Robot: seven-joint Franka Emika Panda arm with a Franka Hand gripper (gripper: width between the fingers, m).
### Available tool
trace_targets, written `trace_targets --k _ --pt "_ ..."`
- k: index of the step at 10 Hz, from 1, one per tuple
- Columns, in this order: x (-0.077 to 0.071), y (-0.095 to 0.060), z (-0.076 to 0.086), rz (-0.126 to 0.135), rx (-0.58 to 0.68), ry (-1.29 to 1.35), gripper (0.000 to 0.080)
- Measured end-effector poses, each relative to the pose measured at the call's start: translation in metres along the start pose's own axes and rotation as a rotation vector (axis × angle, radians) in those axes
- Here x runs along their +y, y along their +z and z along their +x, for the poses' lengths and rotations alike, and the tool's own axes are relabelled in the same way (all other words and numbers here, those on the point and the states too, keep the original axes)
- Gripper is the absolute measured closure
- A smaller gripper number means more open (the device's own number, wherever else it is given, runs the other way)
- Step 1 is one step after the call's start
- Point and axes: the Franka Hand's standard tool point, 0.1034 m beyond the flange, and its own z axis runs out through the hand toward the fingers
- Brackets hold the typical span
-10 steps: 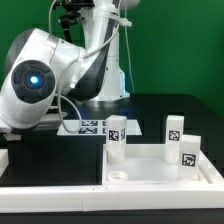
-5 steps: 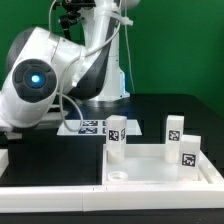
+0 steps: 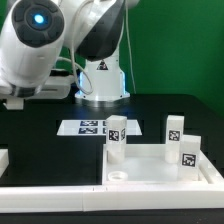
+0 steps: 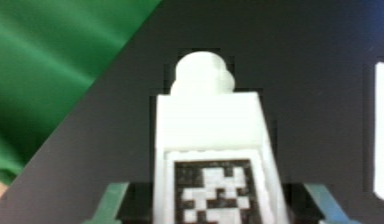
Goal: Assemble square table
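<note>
In the wrist view a white table leg (image 4: 210,120) with a black-and-white tag lies lengthwise between my gripper's (image 4: 215,205) fingers (image 4: 114,200), its rounded tip pointing away; the gripper is shut on it above the dark table. In the exterior view the white square tabletop (image 3: 150,172) lies with its rimmed hollow face up at the exterior view's right. Three tagged legs stand upright on it: one (image 3: 116,138) at its far-left corner, two (image 3: 175,130) (image 3: 187,150) toward its right side. My arm (image 3: 40,40) fills the upper left; its fingers show at that view's left edge.
The marker board (image 3: 90,127) lies flat behind the tabletop, in front of the robot's base (image 3: 100,80). A long white bar (image 3: 70,192) runs along the front edge. A small white piece (image 3: 3,160) shows at the left edge.
My arm has risen almost straight up in the exterior view, uncovering the base and the marker board. The tabletop and its three legs have not moved.
</note>
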Motion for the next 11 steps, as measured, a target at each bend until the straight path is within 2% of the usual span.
trace_targets --k 2,3,4,5,6,7,8,11 --pt "-0.001 -0.002 0.001 -0.006 0.122 -0.006 0.0519" --pt "0.0 -0.008 0.007 -0.012 0.19 -0.002 0.0519" --pt "-0.005 -0.029 0.013 -0.023 0.257 0.003 0.0518" --pt "-0.013 -0.061 0.016 -0.019 0.308 0.027 0.0518" --pt "-0.016 -0.098 0.021 -0.027 0.356 0.051 0.0518" --pt "-0.015 -0.122 0.024 -0.042 0.41 0.054 0.0518" --pt "-0.009 -0.126 0.024 -0.062 0.467 0.024 0.0518" --pt "-0.006 -0.126 0.027 -0.078 0.639 0.019 0.0518"
